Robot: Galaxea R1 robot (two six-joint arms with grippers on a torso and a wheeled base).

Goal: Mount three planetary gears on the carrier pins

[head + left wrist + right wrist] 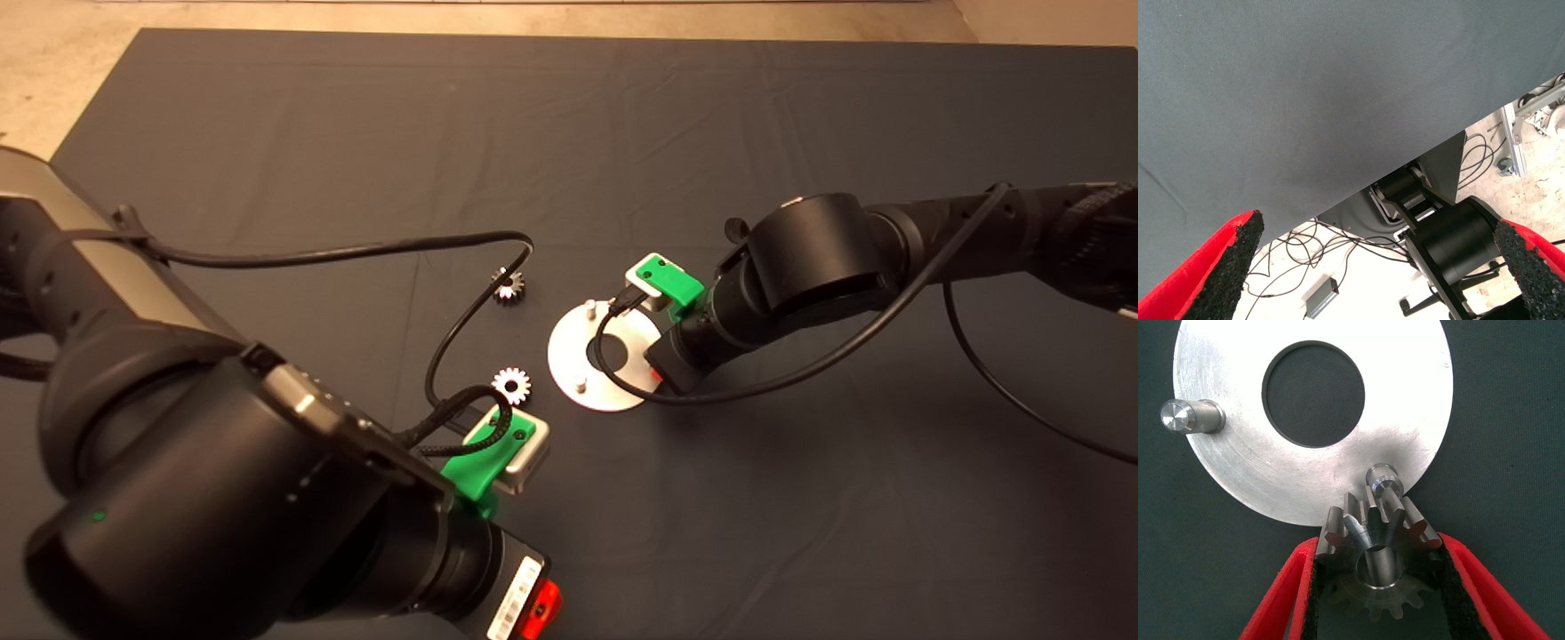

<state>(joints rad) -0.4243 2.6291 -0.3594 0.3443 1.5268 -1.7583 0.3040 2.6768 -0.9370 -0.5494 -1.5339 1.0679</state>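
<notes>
The right gripper (1371, 567) had a planetary gear (1377, 560) pinched between its red fingers (1281, 600), squeezed on the teeth at both flanks so the dark bore stayed uncovered — that looked deliberate, since the bore has to take the pin. The gear hung just over the rim of the silver disc (1271, 473), with one carrier pin (1381, 479) standing right at the gear's far teeth, bore not yet lined up over it. A second pin (1188, 417) stood bare at the disc's opposite side.

From above, the right arm came in low across the disc (569, 373), hiding that pin; the two other pins (589, 308) (580, 384) stood unoccupied. Two more gears waited on the dark mat — one (511, 384) just beside the disc's near edge, another (508, 286) a little further out, both apart from it. None was seated yet, by my reading.

The left gripper (1371, 267) sat back near the desk's front edge, fingers spread wide and holding nothing, its camera looking past the mat's hem to cables on the floor. Plenty of open mat lay around the disc, though the left arm's cable looped close by the loose gears.
</notes>
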